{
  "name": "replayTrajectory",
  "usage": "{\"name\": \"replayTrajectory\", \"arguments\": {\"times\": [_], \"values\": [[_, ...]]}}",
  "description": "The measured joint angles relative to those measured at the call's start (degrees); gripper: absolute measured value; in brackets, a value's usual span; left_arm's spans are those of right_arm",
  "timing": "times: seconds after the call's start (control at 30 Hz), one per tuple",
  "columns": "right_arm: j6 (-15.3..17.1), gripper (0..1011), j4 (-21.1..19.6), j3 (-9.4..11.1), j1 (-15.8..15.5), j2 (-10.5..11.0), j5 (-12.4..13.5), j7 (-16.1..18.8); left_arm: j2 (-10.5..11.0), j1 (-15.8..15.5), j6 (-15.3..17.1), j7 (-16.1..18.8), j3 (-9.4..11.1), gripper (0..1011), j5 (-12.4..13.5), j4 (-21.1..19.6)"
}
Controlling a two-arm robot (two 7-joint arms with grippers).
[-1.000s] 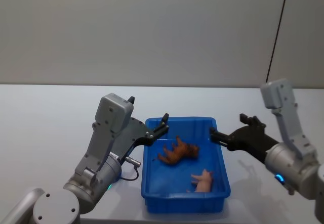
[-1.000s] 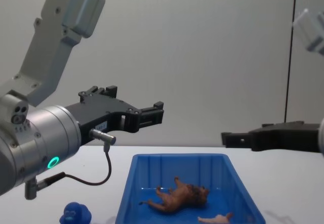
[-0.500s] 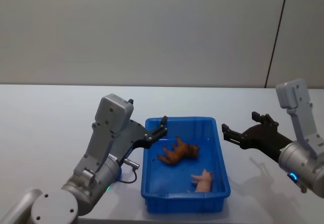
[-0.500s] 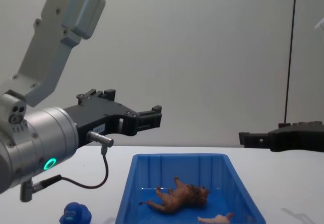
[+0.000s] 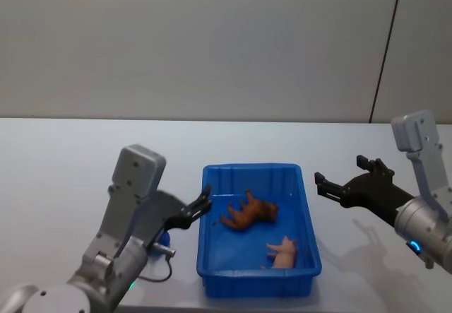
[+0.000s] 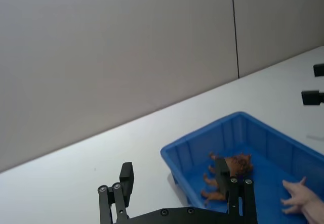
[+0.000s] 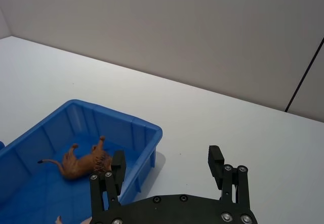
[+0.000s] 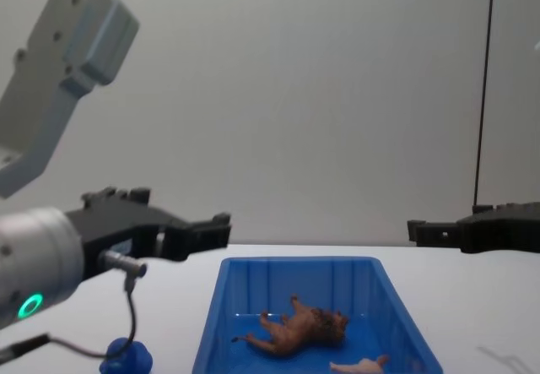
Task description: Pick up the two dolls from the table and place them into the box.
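Grey wall, dark vertical seam

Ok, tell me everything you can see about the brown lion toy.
The brown lion is a small, plastic-looking toy animal with a darker mane, four thin legs and a thin tail. It lies toppled on its side on the floor of the blue bin, around the middle. Its legs stick out, its tail points to the robot's left and its maned head to the right. The pale pink figure lies apart from it, nearer the front. Only the bin floor touches it.
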Motion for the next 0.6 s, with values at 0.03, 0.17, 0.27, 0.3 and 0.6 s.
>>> {"name": "replayTrajectory", "arguments": {"times": [0.03, 0.17, 0.27, 0.3, 0.6], "values": [[0.0, 1001, 0.0, 0.0, 0.0, 0.0, 0.0, 0.0, 0.2, 0.3, 0.2, 0.2, -0.1, 1001, -0.2, -0.2], [-0.1, 1001, 0.1, 0.1, 0.0, 0.1, 0.0, 0.1, 1.3, 1.7, 2.0, 1.2, -0.6, 1002, -2.0, -1.1], [-0.2, 1001, 0.1, 0.1, 0.0, 0.1, 0.1, 0.1, 2.0, 2.4, 3.3, 1.5, -0.9, 1002, -3.5, -1.4], [-0.2, 1001, 0.1, 0.1, 0.0, 0.2, 0.1, 0.2, 2.2, 2.7, 3.9, 1.5, -1.1, 1002, -4.0, -1.4], [-0.3, 1001, 0.2, 0.2, 0.0, 0.2, 0.1, 0.2, 3.4, 3.3, 6.8, -0.1, -2.2, 1002, -6.4, 0.3]]}}
